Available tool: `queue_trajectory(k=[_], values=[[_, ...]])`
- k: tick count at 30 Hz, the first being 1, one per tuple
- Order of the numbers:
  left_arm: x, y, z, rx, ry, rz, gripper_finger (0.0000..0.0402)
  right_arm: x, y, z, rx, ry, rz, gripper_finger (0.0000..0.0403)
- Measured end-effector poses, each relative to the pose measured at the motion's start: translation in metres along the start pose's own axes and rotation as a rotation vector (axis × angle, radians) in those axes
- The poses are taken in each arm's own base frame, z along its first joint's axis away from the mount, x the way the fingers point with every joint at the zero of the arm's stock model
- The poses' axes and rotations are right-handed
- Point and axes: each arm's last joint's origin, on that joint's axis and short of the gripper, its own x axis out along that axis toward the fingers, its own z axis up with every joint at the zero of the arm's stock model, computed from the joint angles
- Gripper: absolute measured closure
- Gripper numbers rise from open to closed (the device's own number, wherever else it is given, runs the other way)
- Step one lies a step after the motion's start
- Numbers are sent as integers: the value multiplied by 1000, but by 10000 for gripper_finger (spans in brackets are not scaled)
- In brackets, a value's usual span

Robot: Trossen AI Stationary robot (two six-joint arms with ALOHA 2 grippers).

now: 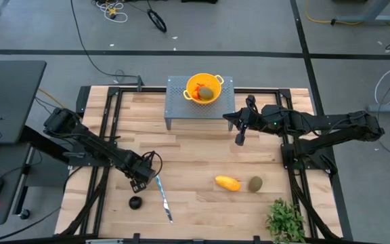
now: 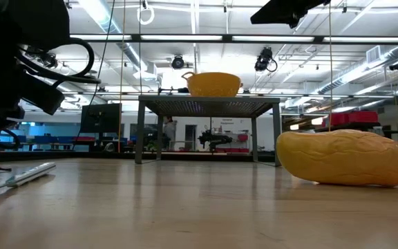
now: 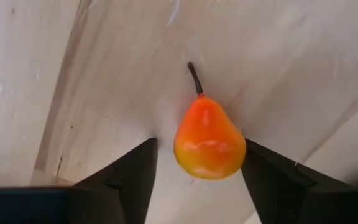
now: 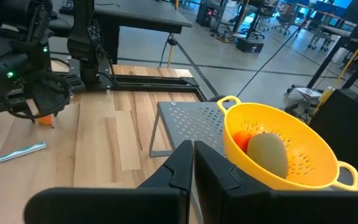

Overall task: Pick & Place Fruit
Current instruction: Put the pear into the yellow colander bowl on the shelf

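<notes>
A small orange-red pear (image 3: 209,140) lies on the wooden table between the open fingers of my left gripper (image 3: 201,144), which hangs over it near the table's left front (image 1: 143,180). A yellow colander (image 1: 204,88) on a grey perforated stand (image 1: 178,102) holds an olive-green oval (image 4: 267,154) and an orange-red piece (image 4: 241,140). A yellow-orange oblong (image 1: 227,183), a second olive-green oval (image 1: 255,184) and a dark round fruit (image 1: 135,202) rest on the table. My right gripper (image 1: 239,135) hovers shut and empty just right of the stand. My left gripper comes from above, pointing down, with one finger on each side of the pear's wide body. One finger (image 3: 260,168) lies right against the pear's side (image 3: 240,146); whether it touches, I cannot tell. The other finger stands apart. The pear lies on the table.
A slim silver knife (image 1: 164,196) lies just right of the left gripper and of the dark fruit. A leafy green plant (image 1: 286,220) stands at the near right corner. Bare wood stretches across the table's middle, between the stand and the loose fruit.
</notes>
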Motion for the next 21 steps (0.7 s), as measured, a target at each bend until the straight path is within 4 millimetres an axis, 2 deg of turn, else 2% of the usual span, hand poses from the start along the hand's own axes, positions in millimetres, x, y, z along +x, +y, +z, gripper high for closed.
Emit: queue_trajectory(k=[6,21], values=[[0,0,0,-5,-10,7,208,0,0,0,0,0,1,381],[0,0,1,-33,-21,15,233,0,0,0,0,0,3,381]])
